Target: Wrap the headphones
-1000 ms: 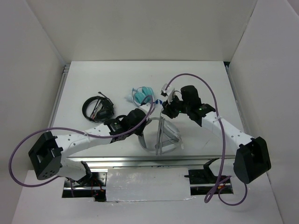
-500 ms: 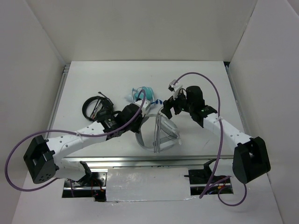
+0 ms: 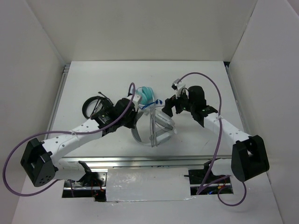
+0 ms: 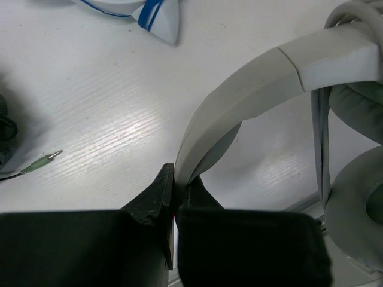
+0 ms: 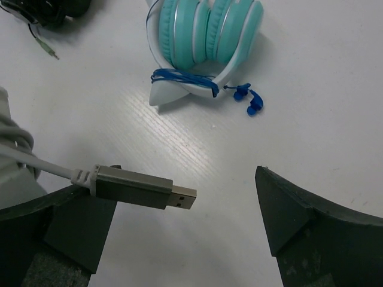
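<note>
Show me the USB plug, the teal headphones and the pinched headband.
USB plug [image 5: 134, 186]: right wrist view, on its grey housing.
teal headphones [image 5: 206, 30]: right wrist view, on the ear cushions.
headband [image 4: 239, 95]: left wrist view, middle of its arc.

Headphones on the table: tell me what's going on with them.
The left gripper is shut on the padded headband of the white headphones, pinching it at its edge. The right gripper stands wide open next to them. The USB plug at the end of the grey cable lies by one of its fingers, not gripped. The teal headphones and the black headset lie off to the side, untouched.
</note>
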`<action>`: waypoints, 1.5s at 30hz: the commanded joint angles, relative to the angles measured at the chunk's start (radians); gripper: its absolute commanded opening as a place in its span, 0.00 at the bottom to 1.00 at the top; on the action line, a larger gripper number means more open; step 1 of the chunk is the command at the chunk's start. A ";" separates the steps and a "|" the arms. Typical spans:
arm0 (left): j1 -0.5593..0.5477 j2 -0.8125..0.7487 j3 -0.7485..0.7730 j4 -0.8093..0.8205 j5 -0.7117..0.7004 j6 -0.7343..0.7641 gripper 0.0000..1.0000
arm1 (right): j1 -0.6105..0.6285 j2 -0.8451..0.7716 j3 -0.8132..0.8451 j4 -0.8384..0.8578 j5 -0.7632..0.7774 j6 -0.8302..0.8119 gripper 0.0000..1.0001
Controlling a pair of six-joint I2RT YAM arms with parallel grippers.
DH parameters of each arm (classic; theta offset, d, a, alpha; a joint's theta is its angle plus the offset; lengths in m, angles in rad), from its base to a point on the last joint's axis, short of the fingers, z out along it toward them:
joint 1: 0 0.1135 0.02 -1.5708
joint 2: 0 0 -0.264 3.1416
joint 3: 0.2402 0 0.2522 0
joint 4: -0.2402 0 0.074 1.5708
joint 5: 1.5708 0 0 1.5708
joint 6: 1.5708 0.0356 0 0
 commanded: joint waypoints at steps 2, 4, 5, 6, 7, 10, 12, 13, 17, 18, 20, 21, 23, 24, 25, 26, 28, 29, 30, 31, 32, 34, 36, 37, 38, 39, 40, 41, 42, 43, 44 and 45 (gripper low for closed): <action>0.075 -0.078 0.046 0.097 0.092 -0.058 0.00 | -0.023 -0.040 -0.059 0.057 -0.079 -0.009 1.00; 0.093 -0.092 0.040 0.094 0.089 -0.053 0.00 | -0.036 -0.043 -0.070 0.068 -0.108 -0.009 1.00; 0.095 -0.096 0.034 0.096 0.092 -0.053 0.00 | -0.042 -0.044 -0.066 0.062 -0.122 -0.015 1.00; 0.100 -0.109 0.022 0.102 0.094 -0.054 0.00 | -0.058 -0.034 -0.063 0.056 -0.153 -0.025 1.00; 0.104 -0.113 0.019 0.102 0.101 -0.062 0.00 | -0.067 -0.029 -0.058 0.054 -0.162 -0.022 1.00; 0.115 -0.136 -0.010 0.122 0.140 -0.073 0.00 | -0.116 -0.001 -0.047 0.049 -0.265 -0.021 1.00; 0.121 -0.143 -0.029 0.125 0.144 -0.084 0.00 | -0.138 0.017 -0.043 0.042 -0.338 -0.030 1.00; 0.126 -0.143 -0.030 0.116 0.134 -0.094 0.00 | -0.154 0.017 -0.040 0.039 -0.386 -0.027 1.00; 0.133 -0.146 -0.049 0.108 0.115 -0.110 0.00 | -0.176 -0.020 -0.066 0.088 -0.348 0.030 1.00; 0.133 -0.150 -0.053 0.108 0.112 -0.116 0.00 | -0.177 -0.027 -0.072 0.092 -0.307 0.043 1.00; 0.135 -0.150 -0.065 0.103 0.103 -0.134 0.00 | -0.188 -0.034 -0.070 0.095 -0.125 0.111 1.00; 0.135 -0.150 -0.067 0.099 0.100 -0.146 0.00 | -0.199 -0.032 -0.066 0.091 -0.066 0.134 1.00; 0.135 -0.152 -0.078 0.088 0.088 -0.156 0.00 | -0.231 -0.029 -0.058 0.088 0.089 0.249 1.00; 0.135 -0.152 -0.088 0.083 0.085 -0.163 0.00 | -0.248 -0.029 -0.049 0.079 0.123 0.279 1.00; 0.133 -0.153 -0.089 0.083 0.085 -0.169 0.00 | -0.265 -0.029 -0.046 0.074 0.158 0.310 1.00; 0.133 -0.158 -0.102 0.083 0.085 -0.171 0.00 | -0.301 -0.023 -0.041 0.066 0.234 0.383 1.00; 0.124 -0.162 -0.130 0.094 0.077 -0.185 0.00 | -0.329 0.009 0.002 -0.030 0.293 0.444 1.00; 0.121 -0.166 -0.139 0.100 0.078 -0.185 0.00 | -0.393 0.022 0.022 -0.064 0.351 0.500 1.00; 0.113 -0.163 -0.150 0.106 0.069 -0.191 0.00 | -0.412 0.047 0.058 -0.140 0.377 0.522 1.00; 0.107 -0.150 -0.150 0.102 0.060 -0.191 0.00 | -0.427 0.058 0.069 -0.162 0.390 0.533 1.00; 0.103 -0.143 -0.151 0.094 0.048 -0.194 0.00 | -0.443 0.063 0.080 -0.188 0.408 0.547 1.00; 0.089 -0.123 -0.156 0.077 0.003 -0.206 0.00 | -0.467 0.059 0.075 -0.221 0.413 0.568 1.00; 0.083 -0.098 -0.161 0.102 0.008 -0.215 0.00 | -0.470 0.043 0.054 -0.227 0.414 0.577 1.00; 0.083 -0.092 -0.168 0.114 0.014 -0.217 0.00 | -0.472 0.022 0.046 -0.224 0.414 0.577 1.00; 0.081 -0.074 -0.167 0.120 0.013 -0.220 0.00 | -0.471 0.014 0.037 -0.225 0.414 0.582 1.00; 0.081 -0.066 -0.165 0.111 -0.013 -0.234 0.00 | -0.470 0.002 0.034 -0.231 0.414 0.587 1.00; 0.081 -0.046 -0.161 0.108 -0.026 -0.237 0.00 | -0.470 -0.006 0.033 -0.239 0.414 0.588 1.00; 0.083 -0.037 -0.159 0.102 -0.040 -0.246 0.00 | -0.469 -0.009 0.031 -0.254 0.439 0.590 1.00; 0.081 -0.028 -0.159 0.099 -0.050 -0.251 0.00 | -0.469 -0.017 0.032 -0.260 0.442 0.591 1.00; 0.081 -0.020 -0.161 0.100 -0.049 -0.251 0.00 | -0.469 -0.020 0.032 -0.267 0.445 0.584 1.00; 0.080 -0.006 -0.165 0.105 -0.043 -0.254 0.00 | -0.469 -0.024 0.034 -0.273 0.448 0.582 1.00; 0.078 -0.003 -0.177 0.111 -0.041 -0.260 0.00 | -0.469 -0.030 0.036 -0.277 0.453 0.583 1.00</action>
